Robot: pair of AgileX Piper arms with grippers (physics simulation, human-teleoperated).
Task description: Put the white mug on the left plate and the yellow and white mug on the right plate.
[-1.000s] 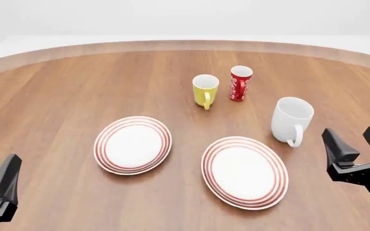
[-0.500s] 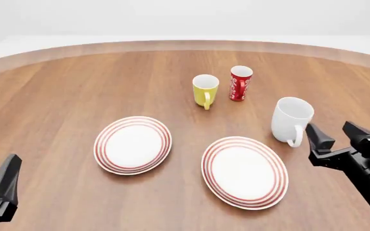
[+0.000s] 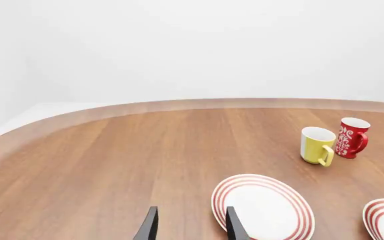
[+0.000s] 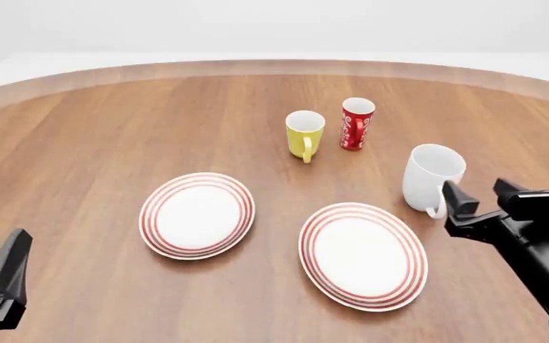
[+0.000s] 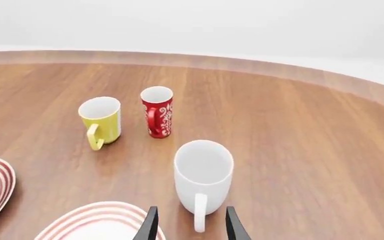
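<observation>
The white mug (image 4: 434, 174) stands upright at the right of the table, its handle turned toward the near edge. My right gripper (image 4: 475, 193) is open just in front of that handle. In the right wrist view the mug (image 5: 203, 172) sits straight ahead of that gripper (image 5: 190, 222), and its handle points into the gap between the fingers. The yellow and white mug (image 4: 304, 133) stands farther back, near the middle. On the near half of the table lie the left plate (image 4: 165, 239) and the right plate (image 4: 410, 275), both bare. My left gripper (image 3: 190, 229) is open, low at the near left, beside the left plate (image 3: 222, 200).
A red-and-white patterned cup (image 4: 357, 123) stands just right of the yellow mug, behind and left of the white mug. The round wooden table's far rim (image 4: 274, 66) curves across the back.
My right gripper has moved forward and to the left, closing in on the white mug's handle. The left arm, the mugs and the plates have stayed in place.
</observation>
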